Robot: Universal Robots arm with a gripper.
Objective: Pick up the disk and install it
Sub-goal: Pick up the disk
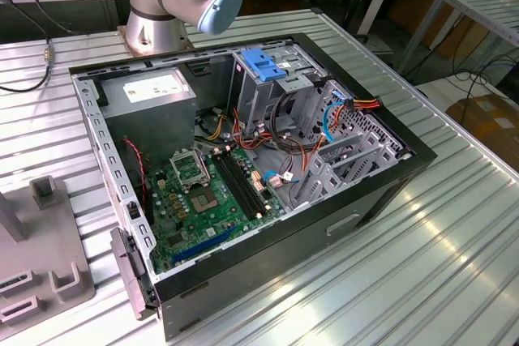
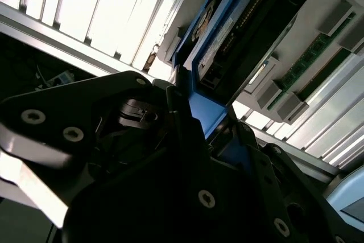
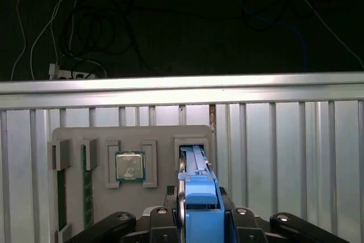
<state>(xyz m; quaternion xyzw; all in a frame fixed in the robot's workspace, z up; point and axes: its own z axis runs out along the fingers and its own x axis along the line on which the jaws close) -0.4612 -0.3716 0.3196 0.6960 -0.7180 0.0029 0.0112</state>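
Edgewise, the disk (image 3: 199, 197) sits clamped between the fingers (image 3: 236, 223).

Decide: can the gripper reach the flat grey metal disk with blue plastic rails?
Probably yes: the disk stands in the grey holder directly at the gripper, nothing between.

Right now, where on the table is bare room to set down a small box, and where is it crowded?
Bare table lies on the exterior view's right of the case, up to the table's edge. A narrow bare strip runs between the case and the grey tray. Inside the case it is crowded: cables tangle beside the cage, over the board.
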